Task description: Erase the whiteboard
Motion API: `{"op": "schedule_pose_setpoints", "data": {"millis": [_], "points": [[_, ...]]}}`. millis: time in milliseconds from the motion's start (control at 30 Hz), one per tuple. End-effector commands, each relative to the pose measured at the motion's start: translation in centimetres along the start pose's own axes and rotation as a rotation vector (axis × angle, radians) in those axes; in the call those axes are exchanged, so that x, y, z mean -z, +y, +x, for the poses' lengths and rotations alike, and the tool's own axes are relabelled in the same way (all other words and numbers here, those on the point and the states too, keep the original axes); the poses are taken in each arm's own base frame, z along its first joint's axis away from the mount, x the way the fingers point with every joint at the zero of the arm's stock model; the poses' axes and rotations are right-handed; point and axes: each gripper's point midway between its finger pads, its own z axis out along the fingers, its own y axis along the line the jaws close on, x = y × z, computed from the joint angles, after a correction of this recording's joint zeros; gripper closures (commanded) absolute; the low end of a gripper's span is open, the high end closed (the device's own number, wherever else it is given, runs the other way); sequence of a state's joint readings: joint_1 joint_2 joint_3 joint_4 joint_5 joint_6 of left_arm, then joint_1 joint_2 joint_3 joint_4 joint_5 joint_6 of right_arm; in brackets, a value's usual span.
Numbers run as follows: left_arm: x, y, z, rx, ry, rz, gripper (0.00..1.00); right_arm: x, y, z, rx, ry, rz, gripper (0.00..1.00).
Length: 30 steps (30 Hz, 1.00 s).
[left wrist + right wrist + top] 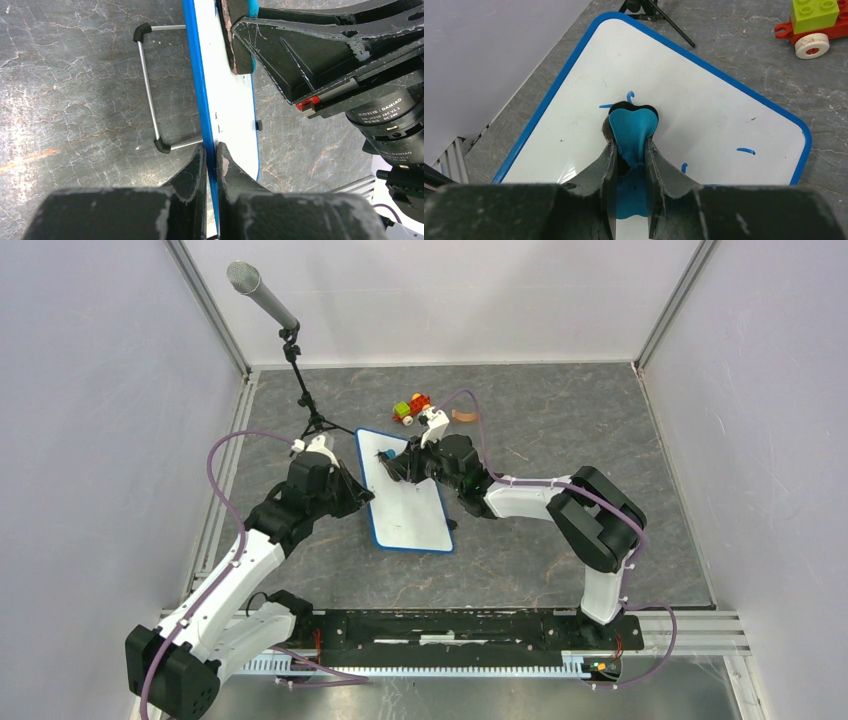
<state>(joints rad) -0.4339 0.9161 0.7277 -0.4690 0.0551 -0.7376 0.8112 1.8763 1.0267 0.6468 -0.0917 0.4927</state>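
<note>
The whiteboard [410, 505], white with a blue rim, lies tilted at the middle of the table. My left gripper [362, 492] is shut on its left rim [204, 100]; its wire stand [146, 75] shows beside the rim in the left wrist view. My right gripper [397, 466] is shut on a blue eraser [632, 127] with a dark felt base, pressed on the board [704, 115] near its far end. Short blue pen strokes [745, 150] remain around the eraser. The eraser also shows in the left wrist view [239, 30] under the right gripper.
A microphone on a black tripod [300, 370] stands just behind the board's far left corner. A toy car of red and green bricks [411, 408] and a small tan piece [465, 416] lie behind the board. White walls enclose the table.
</note>
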Motion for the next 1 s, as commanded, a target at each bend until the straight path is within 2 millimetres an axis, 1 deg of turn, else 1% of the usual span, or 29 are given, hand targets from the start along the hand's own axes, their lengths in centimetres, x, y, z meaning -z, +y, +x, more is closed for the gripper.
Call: {"op": "schedule_pose_setpoints", "data": {"millis": [0, 167, 233, 300, 367, 400, 633, 700, 767, 867, 967], "points": [[0.4, -2.0, 2.0, -0.075, 0.101, 0.113, 0.98, 2.1, -4.2, 9.0, 0.002, 0.275, 0.156, 0.74], [0.3, -1.8, 2.3, -0.077, 0.108, 0.11, 0.98, 3.1, -5.9, 9.8, -0.002, 0.307, 0.211, 0.74], [0.3, -1.8, 2.4, -0.077, 0.113, 0.113, 0.98, 3.4, -5.9, 9.8, 0.0, 0.307, 0.215, 0.75], [0.3, -1.9, 2.4, -0.08, 0.117, 0.117, 0.98, 3.4, -5.6, 9.4, 0.01, 0.297, 0.205, 0.75], [0.4, -1.9, 2.5, -0.087, 0.119, 0.119, 0.98, 3.2, -4.3, 8.2, 0.038, 0.264, 0.159, 0.75], [0.3, -1.9, 2.5, -0.089, 0.12, 0.118, 0.98, 3.1, -3.3, 7.6, 0.054, 0.246, 0.134, 0.75], [0.1, -2.0, 2.7, -0.098, 0.143, 0.123, 0.98, 1.7, 5.7, 3.2, 0.203, 0.137, -0.053, 0.74], [0.0, -2.1, 2.7, -0.102, 0.146, 0.124, 0.98, 1.1, 7.0, 2.4, 0.199, 0.115, -0.088, 0.74], [0.0, -2.1, 2.7, -0.103, 0.149, 0.126, 0.98, 0.2, 7.0, 2.0, 0.201, 0.119, -0.076, 0.74], [0.1, -2.1, 2.8, -0.102, 0.15, 0.128, 0.98, -1.1, 6.1, 1.7, 0.199, 0.126, -0.044, 0.74], [0.3, -2.1, 2.7, -0.108, 0.151, 0.125, 0.98, -2.0, 3.8, 2.4, 0.159, 0.146, -0.013, 0.74]]}}
